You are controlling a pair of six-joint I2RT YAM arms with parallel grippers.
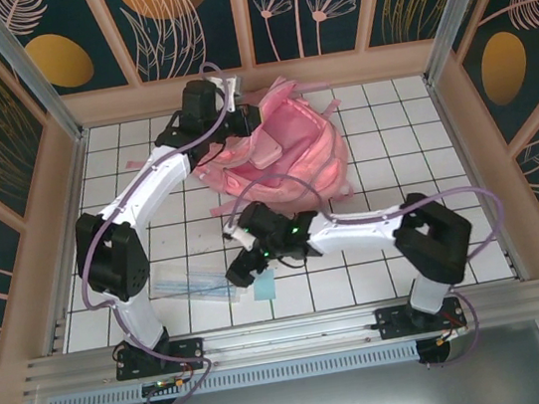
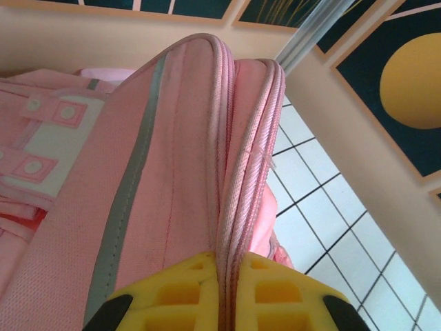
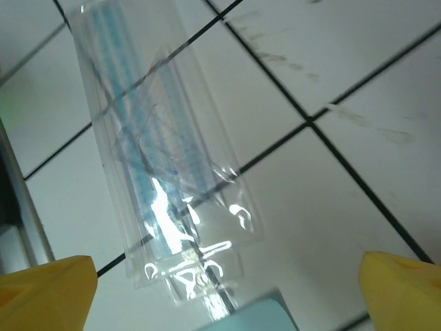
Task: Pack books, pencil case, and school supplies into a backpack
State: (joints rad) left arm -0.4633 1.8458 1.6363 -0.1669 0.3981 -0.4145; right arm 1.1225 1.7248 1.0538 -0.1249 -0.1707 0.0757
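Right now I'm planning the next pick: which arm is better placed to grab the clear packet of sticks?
Right. The right gripper hangs open just above the packet, which lies between its fingers. The left gripper is shut on the backpack along its piped edge.

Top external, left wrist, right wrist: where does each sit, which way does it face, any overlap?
Top external: above, behind the bases, looking down on the table; left arm and right arm show.
Left wrist: wrist-mounted, facing along the seam of the backpack; yellow jaws shut on it.
Right wrist: wrist-mounted, facing down at the packet and blue pad; yellow jaws open.
Shared: packet in top and right wrist.
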